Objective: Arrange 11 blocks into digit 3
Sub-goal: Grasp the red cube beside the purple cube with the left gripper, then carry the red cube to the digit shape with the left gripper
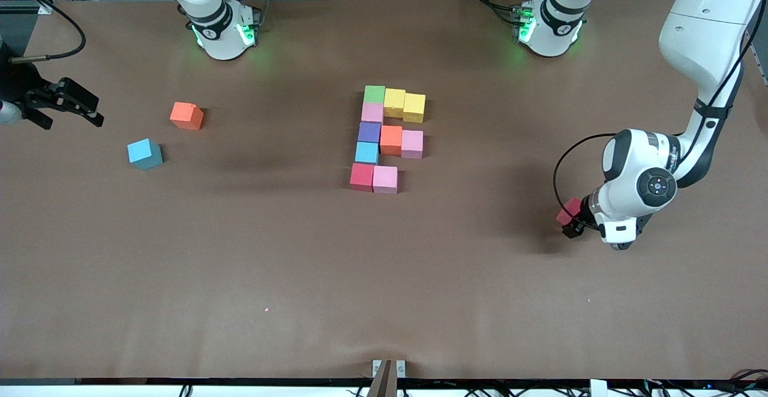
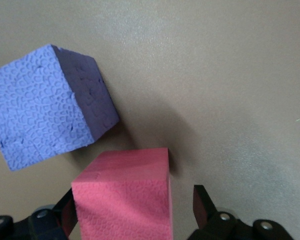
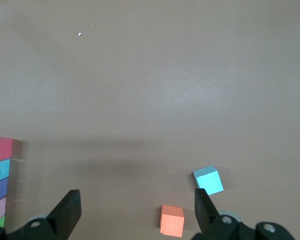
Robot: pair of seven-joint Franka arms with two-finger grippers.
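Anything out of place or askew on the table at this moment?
The figure lacks the last cube of its nearest bar. Two spares, an orange cube and a cyan cube, sit skewed near the right gripper. A purple cube lies askew beside the red cube between the left gripper's fingers.

Ten-cube partial digit 3 [image 1: 386, 139] mid-table; red cube [image 1: 567, 211] apart.

No readable text, labels, brands, numbers or signs anywhere: none on the blocks, none on the table, none on the arms.
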